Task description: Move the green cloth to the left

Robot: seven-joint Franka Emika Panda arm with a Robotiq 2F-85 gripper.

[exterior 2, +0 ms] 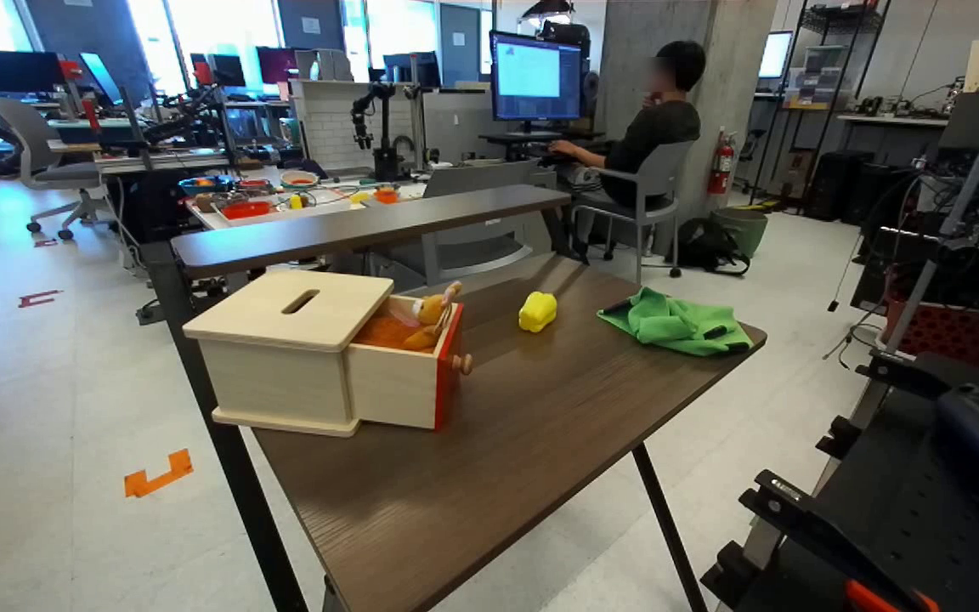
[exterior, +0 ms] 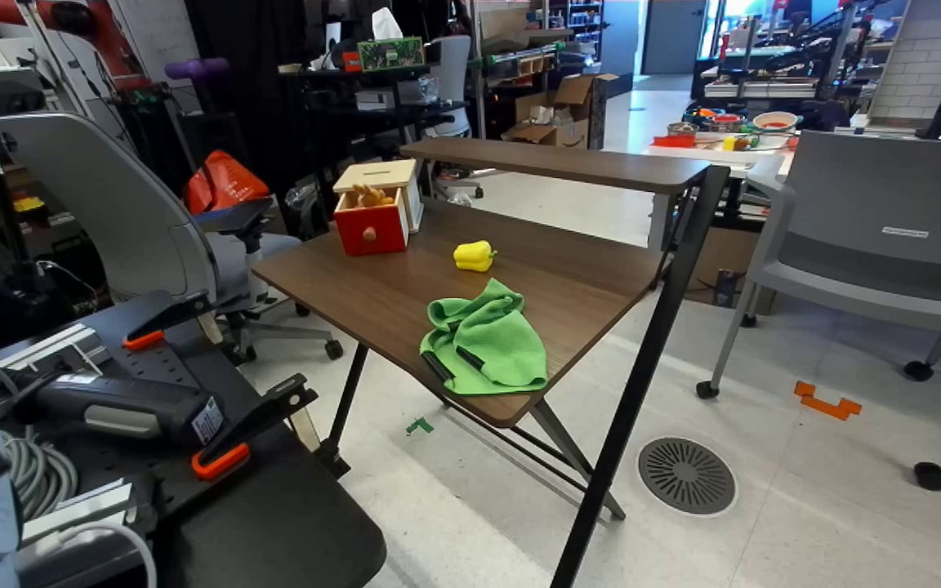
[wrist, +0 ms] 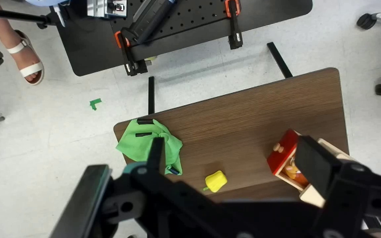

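Note:
The green cloth (exterior: 491,347) lies crumpled with dark strips at a corner of the brown table (exterior: 340,282). It also shows in an exterior view (exterior 2: 676,321) and at the left in the wrist view (wrist: 141,142), partly behind a finger. My gripper (wrist: 235,148) shows only in the wrist view. Its fingers are wide apart with nothing between them. It is high above the table, apart from the cloth. The arm and gripper are out of view in both exterior views.
A yellow toy pepper (exterior: 474,256) lies near the cloth. A wooden box (exterior 2: 285,357) has its red-fronted drawer (exterior: 371,229) pulled out with an orange toy inside. A raised shelf (exterior: 552,163) runs along one table side. A black bench with clamps (wrist: 193,36) stands beside the table.

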